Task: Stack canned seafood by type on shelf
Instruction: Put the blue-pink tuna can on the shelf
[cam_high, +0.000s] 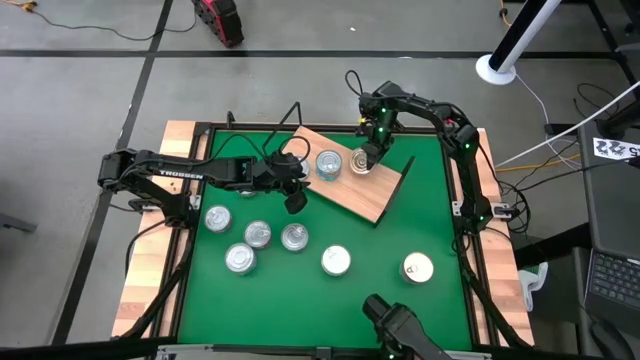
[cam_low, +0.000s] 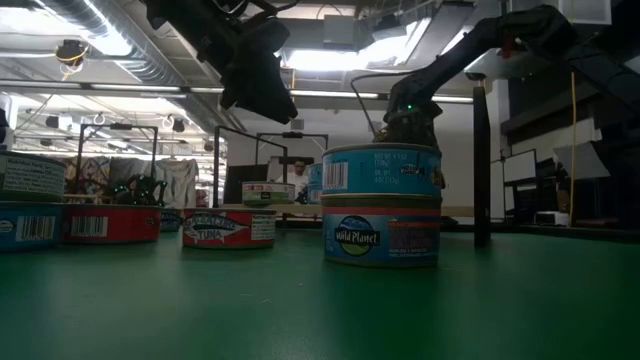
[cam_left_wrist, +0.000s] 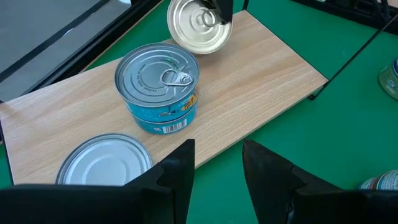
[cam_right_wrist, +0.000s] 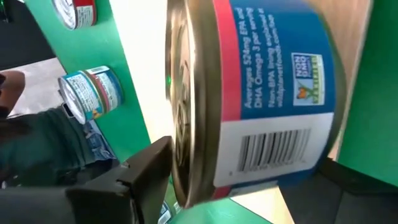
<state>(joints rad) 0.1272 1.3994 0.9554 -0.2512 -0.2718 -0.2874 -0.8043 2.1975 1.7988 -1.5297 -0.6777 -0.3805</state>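
Right end effector (cam_high: 362, 160) clamps blue tin (cam_right_wrist: 261, 99) over shelf (cam_high: 375, 195), teal stack (cam_high: 328, 164) just beside. Left end effector (cam_left_wrist: 217, 168) part open, empty, near shelf edge. Advice: set tin flat, release only once seated.

"wild planet" on bottom tin (cam_low: 381, 236); "tuna" on red-banded tin (cam_low: 228, 228); "trossen" on left arm (cam_high: 178, 176)
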